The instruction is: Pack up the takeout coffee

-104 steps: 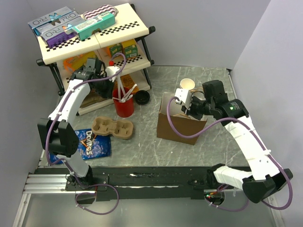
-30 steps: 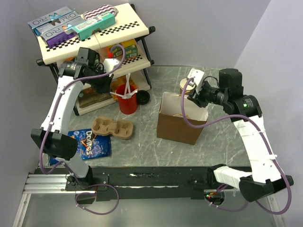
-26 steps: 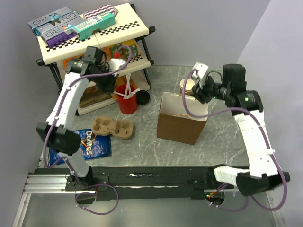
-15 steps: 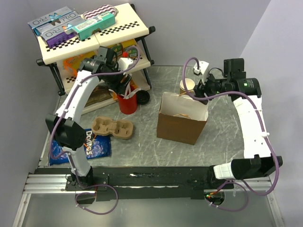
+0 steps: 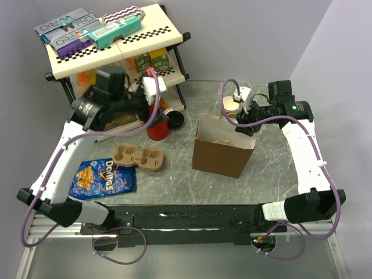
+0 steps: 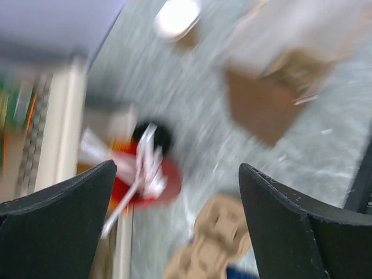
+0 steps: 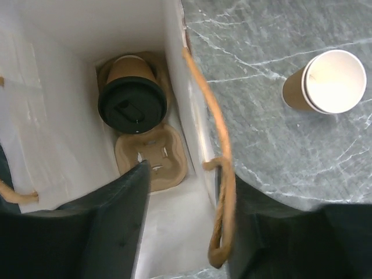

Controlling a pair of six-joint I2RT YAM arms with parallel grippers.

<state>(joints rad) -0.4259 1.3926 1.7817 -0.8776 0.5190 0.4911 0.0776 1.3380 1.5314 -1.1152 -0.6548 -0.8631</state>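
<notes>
The takeout coffee (image 7: 132, 99), a tan cup with a black lid, stands in one slot of a cardboard carrier (image 7: 154, 158) at the bottom of the brown paper bag (image 5: 221, 154). My right gripper (image 7: 186, 200) hovers at the bag's far right rim (image 5: 244, 119). It is open, its jaws straddling the bag wall and rope handle (image 7: 224, 174). My left gripper (image 6: 177, 192) is wide open and holds nothing. It hangs over the red cup of white sticks (image 5: 156, 129). That view is motion-blurred.
A lidless tan cup (image 5: 232, 104) stands behind the bag. A second cardboard carrier (image 5: 138, 157) and a blue chip bag (image 5: 104, 177) lie at front left. A black lid (image 5: 174, 119) lies by the shelf rack (image 5: 110, 52), which is loaded with boxes.
My left arm has risen, and its gripper has opened wide. My right gripper is still at the bag's rim.
</notes>
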